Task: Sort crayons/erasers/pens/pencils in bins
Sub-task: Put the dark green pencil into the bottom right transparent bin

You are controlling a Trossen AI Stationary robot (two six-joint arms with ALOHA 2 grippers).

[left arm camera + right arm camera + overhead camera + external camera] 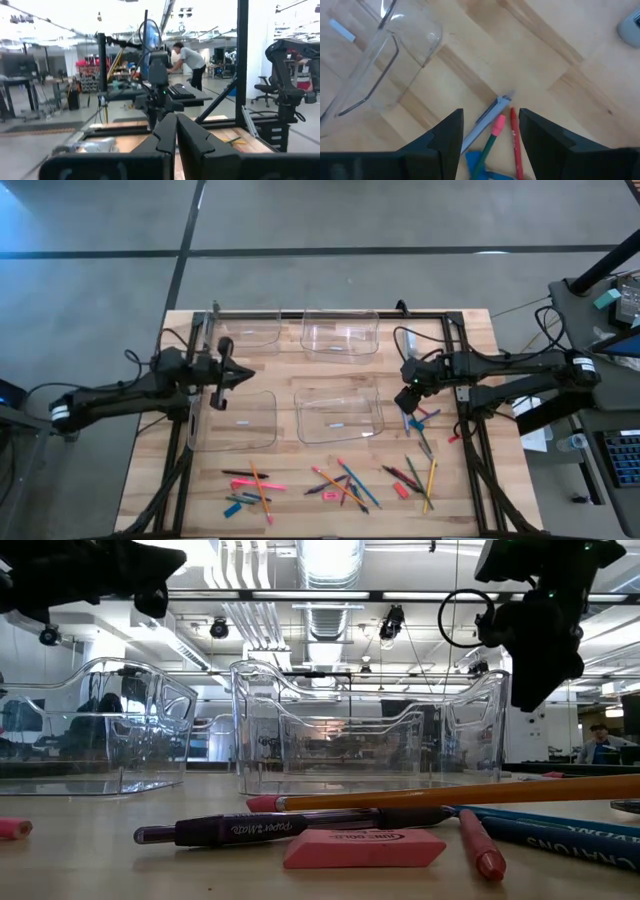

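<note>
Four clear bins stand on the wooden table, two at the back (340, 335) and two nearer the middle (338, 416). Pens, pencils, crayons and erasers lie scattered along the near edge (340, 483). A small heap of sticks (420, 420) lies right of the bins. My right gripper (410, 395) hangs open above this heap, pointing steeply down. In the right wrist view its fingers (490, 135) stand apart over a blue-grey pen (485, 121), a green pencil with a pink tip (492, 134) and a thin red stick (515, 134), clear of them. My left gripper (235, 375) is shut and empty, raised between the two left bins.
A black frame rail (455, 370) runs along the table's right side, close to the heap. In the low view a purple pen (290, 828), a pink eraser (365, 848), an orange pencil (450, 795) and a red crayon (482, 845) lie near the front edge. A person stands in the room behind.
</note>
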